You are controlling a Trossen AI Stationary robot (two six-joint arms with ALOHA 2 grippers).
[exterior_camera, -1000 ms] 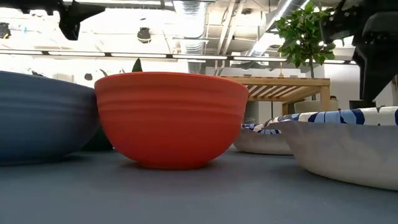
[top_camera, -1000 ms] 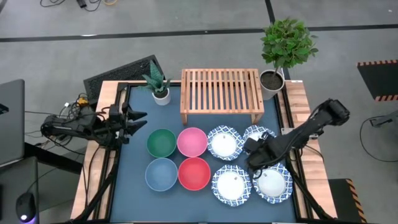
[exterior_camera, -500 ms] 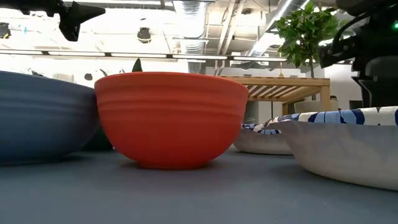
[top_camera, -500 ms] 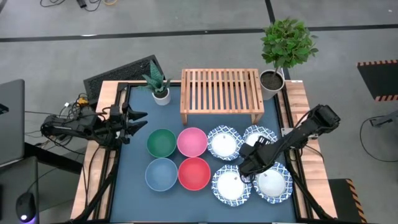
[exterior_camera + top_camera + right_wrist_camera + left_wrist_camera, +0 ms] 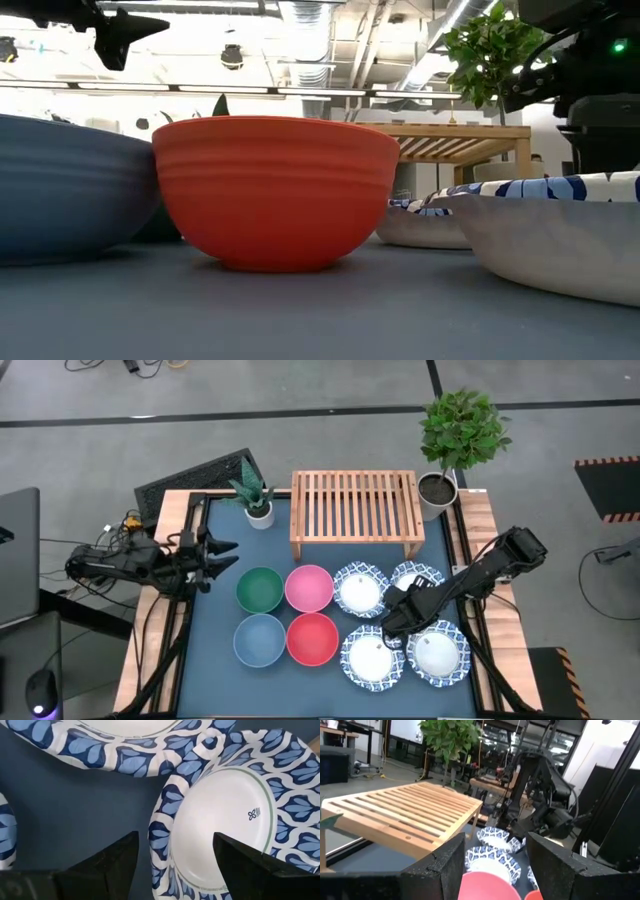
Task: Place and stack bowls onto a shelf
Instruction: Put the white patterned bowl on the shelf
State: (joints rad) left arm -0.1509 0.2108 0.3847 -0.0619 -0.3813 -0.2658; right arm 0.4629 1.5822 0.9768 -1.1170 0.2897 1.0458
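In the high view the right gripper (image 5: 397,628) and its arm cover the rim of the near-right patterned bowl (image 5: 437,654) and part of the patterned bowl nearest the shelf (image 5: 416,577). In the low view the red bowl (image 5: 275,190) hides the bowls behind it; the blue bowl (image 5: 60,190) beside the red bowl is cut by the edge, as is the patterned bowl (image 5: 560,235) on its other side. The right wrist view crops every patterned rim (image 5: 165,832).
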